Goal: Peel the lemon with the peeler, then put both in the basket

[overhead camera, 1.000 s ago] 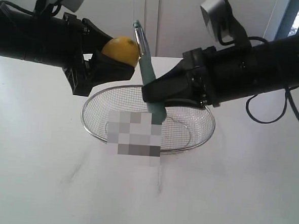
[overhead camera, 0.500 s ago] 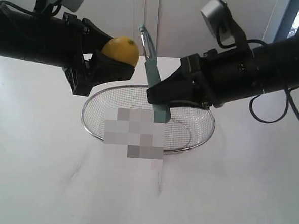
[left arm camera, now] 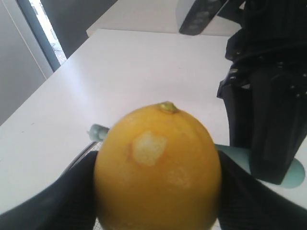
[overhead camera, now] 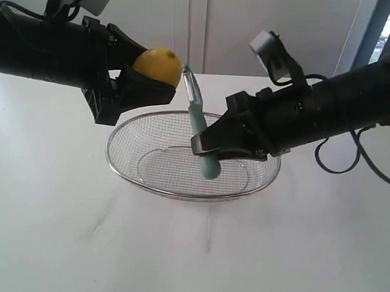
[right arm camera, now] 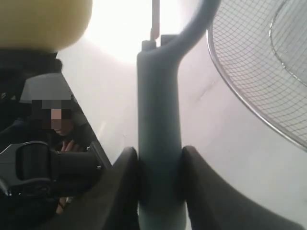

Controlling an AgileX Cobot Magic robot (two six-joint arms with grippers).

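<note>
The yellow lemon hangs above the basket's back left rim, with my left gripper shut on it. A small pale scraped patch shows on its skin. My right gripper is shut on the teal handle of the peeler, held nearly upright over the basket. The peeler's metal head sits just right of the lemon, close to it. The silver wire-mesh basket rests on the white table below both grippers.
The white table spreads around the basket. A wall with cabinet doors stands behind. The right arm's cable loops down at the right side.
My right gripper has lowered and shifted right with the peeler, so the blade head now sits beside the lemon rather than above it. The left arm and lemon stayed still.
</note>
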